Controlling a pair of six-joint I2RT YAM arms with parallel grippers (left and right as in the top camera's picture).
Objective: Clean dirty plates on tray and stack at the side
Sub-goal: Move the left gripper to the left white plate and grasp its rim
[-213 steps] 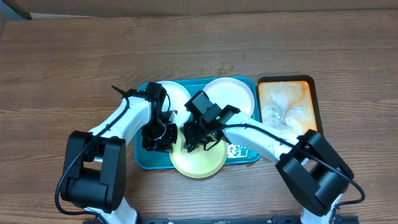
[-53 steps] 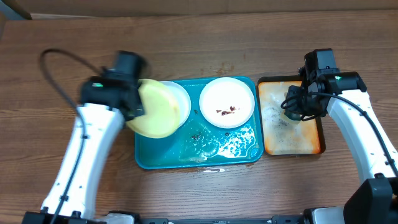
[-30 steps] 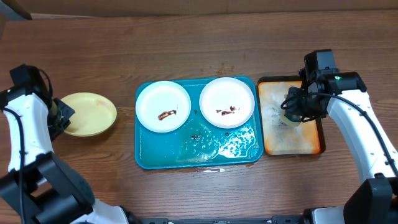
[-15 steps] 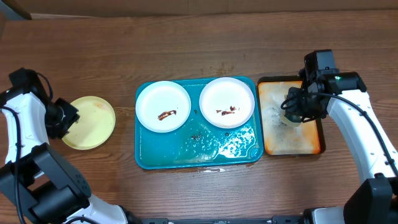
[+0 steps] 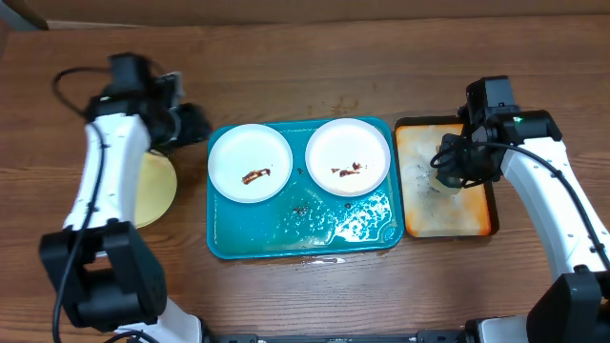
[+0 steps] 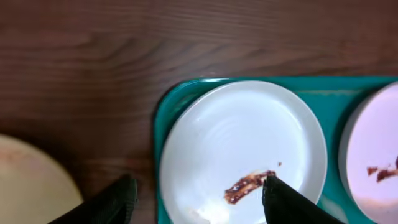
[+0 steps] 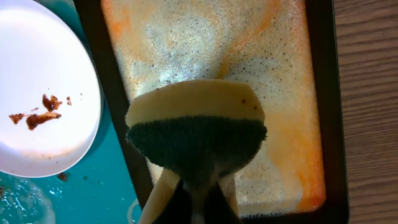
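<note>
Two white plates with brown smears lie in the teal tray point(image 5: 334, 227): the left plate point(image 5: 250, 163) and the right plate point(image 5: 348, 156). A pale yellow-green plate point(image 5: 158, 187) rests on the table left of the tray, partly under my left arm. My left gripper point(image 5: 195, 125) hovers at the tray's back left corner. In the left wrist view it point(image 6: 199, 200) is open, its fingers point(image 6: 118, 199) straddling the left part of the smeared white plate point(image 6: 242, 143). My right gripper point(image 7: 199, 200) is shut on a yellow sponge point(image 7: 196, 134) with a dark green face.
An orange dark-rimmed tray point(image 5: 434, 214), foamy inside, stands right of the teal tray; the sponge point(image 5: 456, 173) hangs over it. Soapy water and brown specks point(image 5: 305, 205) lie in the teal tray's front half. Wooden table all around.
My left gripper has let go of the yellow-green plate on the table, opened, and swung right to the tray's left white plate. The right arm has risen and moved right, from over the teal tray to over the orange one.
</note>
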